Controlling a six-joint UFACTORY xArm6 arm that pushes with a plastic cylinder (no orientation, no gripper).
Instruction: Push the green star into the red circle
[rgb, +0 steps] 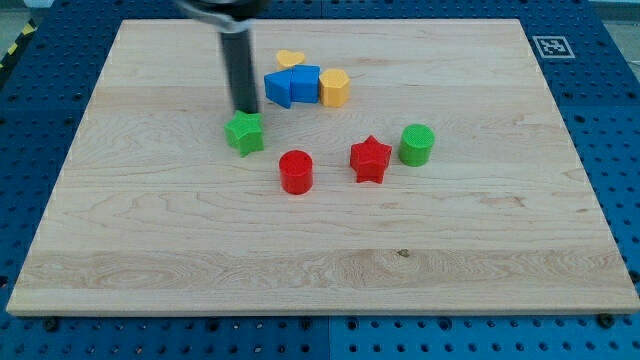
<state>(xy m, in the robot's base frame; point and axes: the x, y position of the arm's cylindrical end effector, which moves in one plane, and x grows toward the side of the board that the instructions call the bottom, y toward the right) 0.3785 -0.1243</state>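
Though no jaws exist to report, my tip (246, 111) sits just above the green star (245, 133), with the red circle (296, 171) lying near, toward the view's lower right.

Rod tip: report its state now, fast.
My tip: no gripper, holds nothing; at the green star's top edge, seemingly touching it. Red circle lies to the star's lower right, apart from it.
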